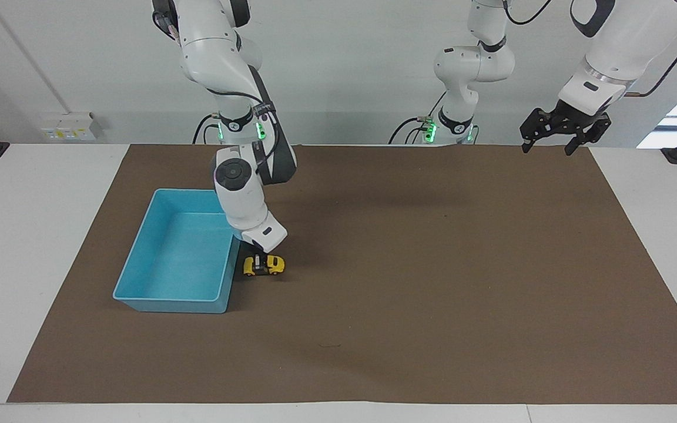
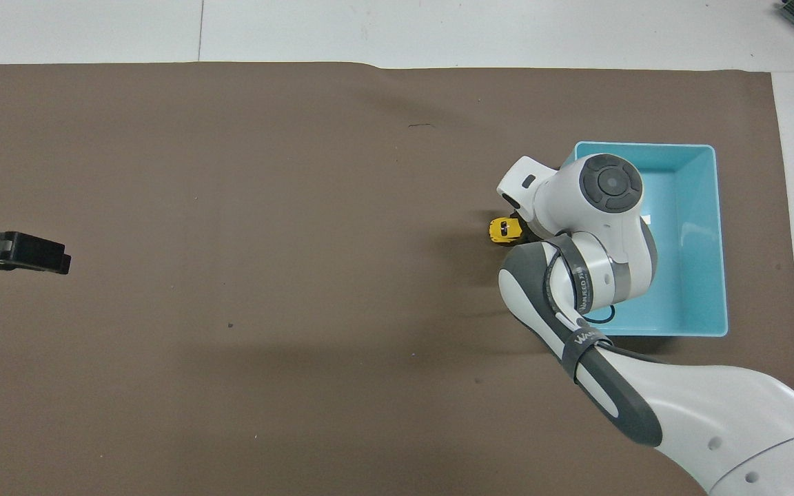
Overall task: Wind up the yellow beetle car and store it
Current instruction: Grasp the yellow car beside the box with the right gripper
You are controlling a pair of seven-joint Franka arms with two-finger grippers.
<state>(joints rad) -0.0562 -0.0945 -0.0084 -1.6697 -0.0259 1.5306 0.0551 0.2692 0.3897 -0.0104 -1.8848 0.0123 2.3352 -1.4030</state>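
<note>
The yellow beetle car [image 1: 272, 265] stands on the brown mat beside the blue bin [image 1: 165, 305], on the bin's side toward the left arm's end. My right gripper [image 1: 262, 262] reaches down onto it, fingers closed across the car's middle. In the overhead view the car [image 2: 500, 231] shows partly from under the right arm's wrist, next to the bin [image 2: 718, 241]. My left gripper [image 1: 555, 140] waits open and empty, raised over the mat's edge at the left arm's end; it also shows in the overhead view [image 2: 32, 252].
The brown mat [image 1: 432, 282] covers most of the white table. The bin holds nothing that shows. The right arm's wrist hangs over part of the bin.
</note>
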